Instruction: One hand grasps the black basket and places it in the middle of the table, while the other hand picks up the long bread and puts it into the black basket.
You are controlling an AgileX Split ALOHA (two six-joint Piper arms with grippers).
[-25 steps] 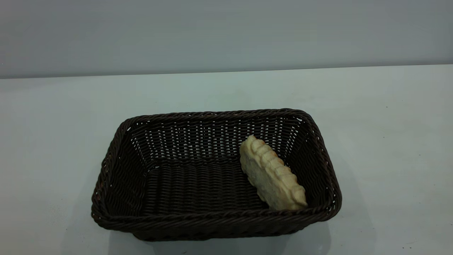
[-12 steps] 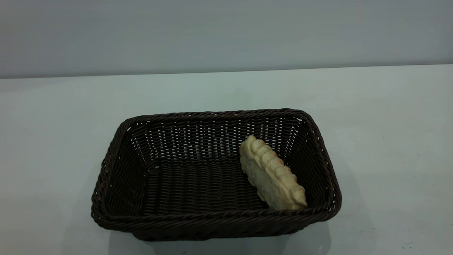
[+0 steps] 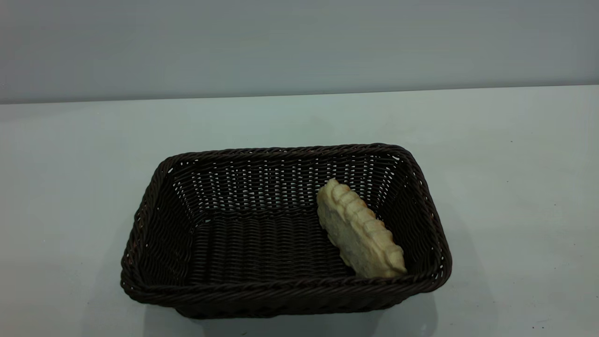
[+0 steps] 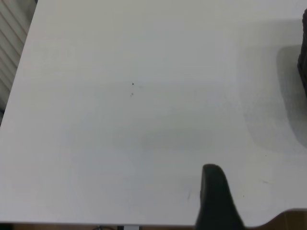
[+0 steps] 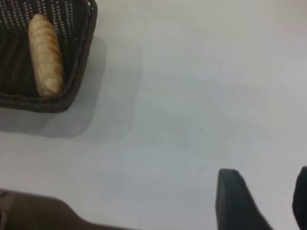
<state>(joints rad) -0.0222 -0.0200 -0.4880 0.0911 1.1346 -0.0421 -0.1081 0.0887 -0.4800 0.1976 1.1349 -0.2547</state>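
Observation:
The black basket (image 3: 161, 234) stands on the white table (image 3: 514, 187), near the middle. The long bread (image 3: 360, 231) lies inside it, leaning on its side against the basket's right wall, pale underside towards the camera. Neither gripper shows in the exterior view. In the right wrist view the basket (image 5: 76, 72) with the bread (image 5: 45, 55) in it is far from my right gripper (image 5: 266, 191), which is open and empty over bare table. My left gripper (image 4: 261, 191) is open and empty; only one finger (image 4: 215, 196) shows, and a sliver of the basket (image 4: 303, 62) lies at the picture's edge.
A grey wall runs behind the table's far edge (image 3: 299, 96). The table's edge (image 4: 19, 72) shows in the left wrist view, and its near edge (image 5: 57, 203) in the right wrist view. A few tiny dark specks (image 4: 133, 84) mark the tabletop.

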